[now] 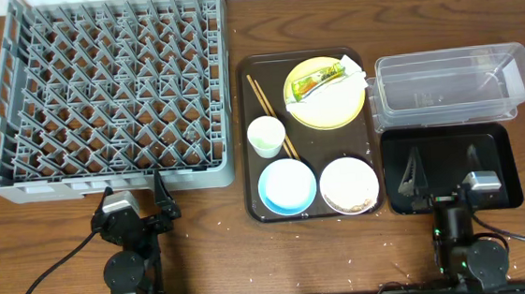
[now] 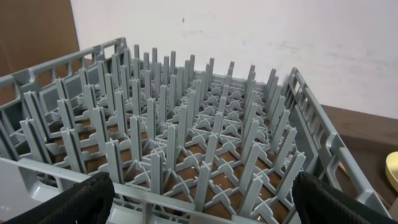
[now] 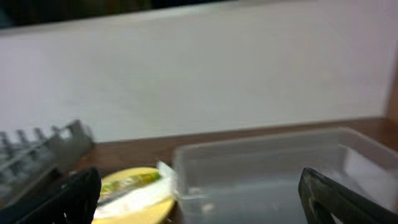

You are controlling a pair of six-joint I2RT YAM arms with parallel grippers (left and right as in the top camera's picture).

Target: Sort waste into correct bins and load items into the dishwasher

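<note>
Brown tray (image 1: 311,145) carries plate (image 1: 330,110) with wrapper (image 1: 318,81), cup (image 1: 265,135), blue bowl (image 1: 287,185), white bowl (image 1: 349,185); left gripper (image 1: 134,187) and right gripper (image 1: 442,166) spread wide.

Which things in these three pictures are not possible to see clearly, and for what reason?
- Overhead: what lies in the white bowl is too small to identify; the right claw covers part of the black tray.
- Right wrist: everything is blurred; the bottom edge cuts the yellow plate.
- Left wrist: the bottom edge cuts the left claw; only finger ends show.
</note>
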